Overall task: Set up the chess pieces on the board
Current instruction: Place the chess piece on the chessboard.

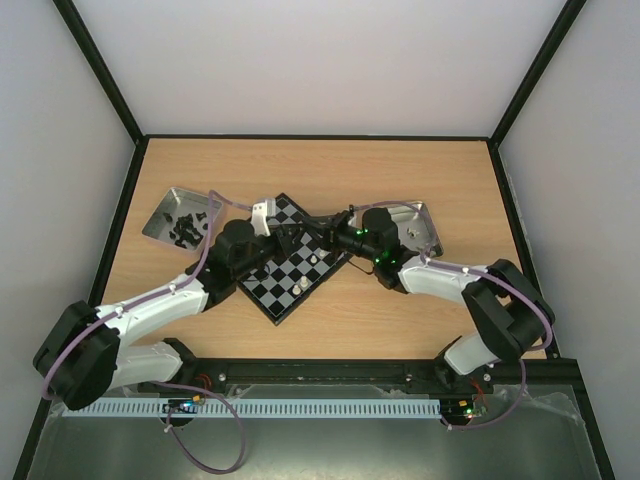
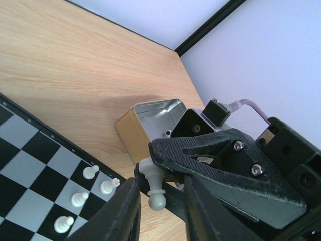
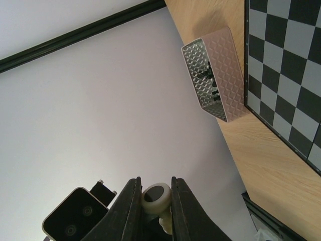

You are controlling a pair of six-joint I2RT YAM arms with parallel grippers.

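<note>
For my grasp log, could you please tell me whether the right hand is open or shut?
Shut on a white chess piece: in its wrist view, the right hand has both fingers pressed against the piece.

A wooden worktop (image 1: 330,170) is seen carrying the board (image 1: 290,280), turned cornerwise near its middle, with a metal tray (image 1: 163,212) laid just beside its left and a second tray (image 1: 425,208) at its right.

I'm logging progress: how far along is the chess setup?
Early. At least four white pieces stand along one edge of the board. The right gripper holds another white piece, the open left gripper close by. Most squares are bare, and dark pieces lie in a tray.
</note>
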